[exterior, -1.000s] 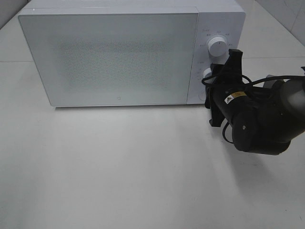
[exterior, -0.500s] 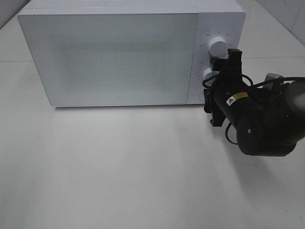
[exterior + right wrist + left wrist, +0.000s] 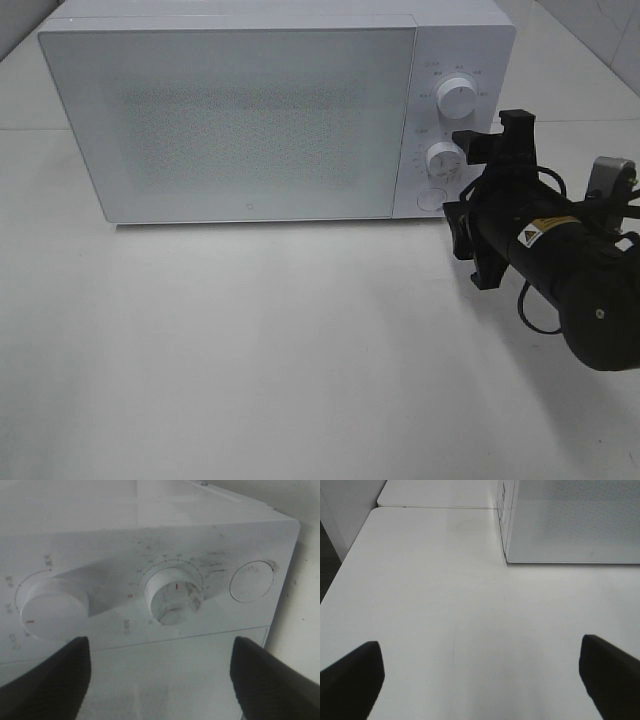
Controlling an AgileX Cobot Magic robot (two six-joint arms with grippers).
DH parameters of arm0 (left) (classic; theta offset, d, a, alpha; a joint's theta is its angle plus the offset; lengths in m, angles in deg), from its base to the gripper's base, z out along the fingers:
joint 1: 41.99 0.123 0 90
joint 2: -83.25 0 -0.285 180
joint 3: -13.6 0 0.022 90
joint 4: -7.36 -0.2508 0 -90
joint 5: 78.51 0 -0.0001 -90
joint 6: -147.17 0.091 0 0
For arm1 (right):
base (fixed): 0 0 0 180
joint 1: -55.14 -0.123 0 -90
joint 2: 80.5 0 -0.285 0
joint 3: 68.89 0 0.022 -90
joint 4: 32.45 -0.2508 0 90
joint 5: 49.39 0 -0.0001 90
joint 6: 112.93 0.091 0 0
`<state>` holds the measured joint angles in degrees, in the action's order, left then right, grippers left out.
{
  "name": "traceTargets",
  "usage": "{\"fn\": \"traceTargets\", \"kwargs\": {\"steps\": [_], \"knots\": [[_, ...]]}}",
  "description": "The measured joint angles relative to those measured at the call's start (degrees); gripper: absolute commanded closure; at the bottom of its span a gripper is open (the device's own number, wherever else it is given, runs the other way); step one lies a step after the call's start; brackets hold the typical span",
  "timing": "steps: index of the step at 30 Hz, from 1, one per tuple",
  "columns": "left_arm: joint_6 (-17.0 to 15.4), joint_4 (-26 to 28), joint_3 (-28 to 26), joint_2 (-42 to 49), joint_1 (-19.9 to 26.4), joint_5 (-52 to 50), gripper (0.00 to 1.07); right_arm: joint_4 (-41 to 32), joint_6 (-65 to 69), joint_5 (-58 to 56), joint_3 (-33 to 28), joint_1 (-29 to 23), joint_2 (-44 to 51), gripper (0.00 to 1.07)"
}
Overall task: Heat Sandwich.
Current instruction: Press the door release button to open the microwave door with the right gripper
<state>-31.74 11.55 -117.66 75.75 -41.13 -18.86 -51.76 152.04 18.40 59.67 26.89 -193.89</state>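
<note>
The sandwich is out of view. A white microwave [image 3: 250, 120] stands at the back of the table with its door closed. My right gripper [image 3: 482, 170] is open, just right of the control panel and level with the lower knob [image 3: 444, 160], touching nothing. In the right wrist view its dark fingers [image 3: 47, 680] frame that lower knob [image 3: 173, 595], with a gap between gripper [image 3: 160, 680] and panel. My left gripper [image 3: 480, 680] is open over bare table, its fingers [image 3: 350, 680] wide apart and nothing between them.
The panel also carries an upper knob [image 3: 456, 99] and a round button [image 3: 431, 199]. The white table [image 3: 250, 350] runs in front of the microwave. In the left wrist view the microwave's front corner [image 3: 507, 555] and the table's edge [image 3: 345, 565] show.
My right gripper has let go of the lower knob, opened wider, and pulled back to the right, so the knob now shows. The left gripper has not changed.
</note>
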Motion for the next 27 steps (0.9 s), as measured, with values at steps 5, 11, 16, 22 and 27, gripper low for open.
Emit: {"fn": "traceTargets", "kwargs": {"steps": [5, 11, 16, 22, 27], "knots": [[0.0, 0.0, 0.0, 0.0, 0.0, 0.0, 0.06, 2.4, -6.7, -11.0, -1.0, 0.0, 6.0, 0.31], [0.0, 0.0, 0.0, 0.0, 0.0, 0.0, 0.06, 1.7, -22.3, -26.9, -1.1, 0.0, 14.5, 0.31], [0.0, 0.0, 0.0, 0.0, 0.0, 0.0, 0.06, -0.5, -34.9, -36.6, -0.7, 0.0, 18.4, 0.31], [0.0, 0.0, 0.0, 0.0, 0.0, 0.0, 0.06, -1.0, -49.4, -49.3, 3.7, 0.0, 21.0, 0.31], [0.0, 0.0, 0.0, 0.0, 0.0, 0.0, 0.06, -1.0, -61.5, -59.9, 8.3, 0.0, 21.6, 0.31]]}}
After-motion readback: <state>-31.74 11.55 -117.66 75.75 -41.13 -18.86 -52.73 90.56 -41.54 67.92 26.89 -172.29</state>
